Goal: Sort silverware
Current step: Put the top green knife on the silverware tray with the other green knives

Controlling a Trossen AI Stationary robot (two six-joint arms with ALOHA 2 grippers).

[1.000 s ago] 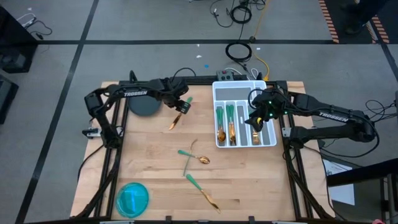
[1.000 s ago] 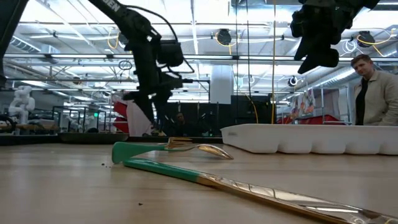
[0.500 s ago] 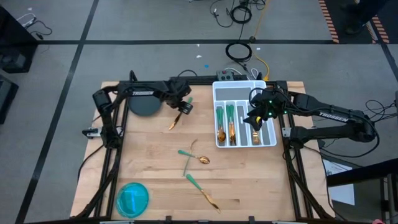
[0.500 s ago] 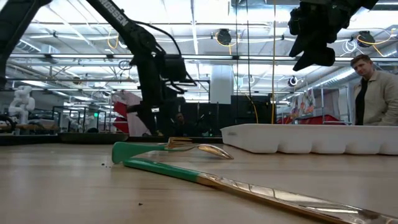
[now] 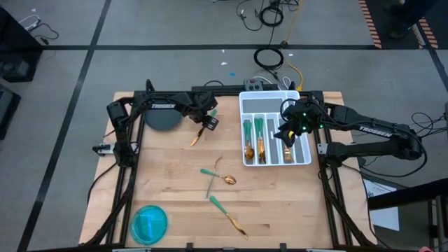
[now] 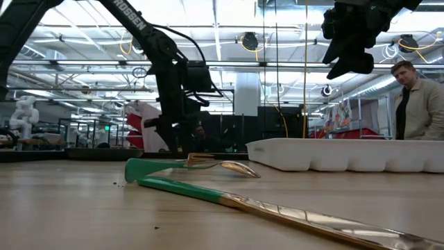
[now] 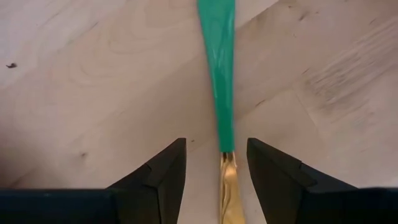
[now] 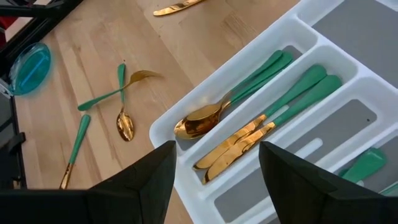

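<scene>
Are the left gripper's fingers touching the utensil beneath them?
Apart. The left wrist view shows bare wood between each of the fingers and the utensil lying between them.

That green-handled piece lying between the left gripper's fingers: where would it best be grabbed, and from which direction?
Probably from straight above, at the neck where the teal handle meets the gold metal. The piece lies flat on the bare wood, so only its narrow sides offer purchase. The left gripper is open with a finger on each side of that slim neck, already lined up to pinch across it.
</scene>
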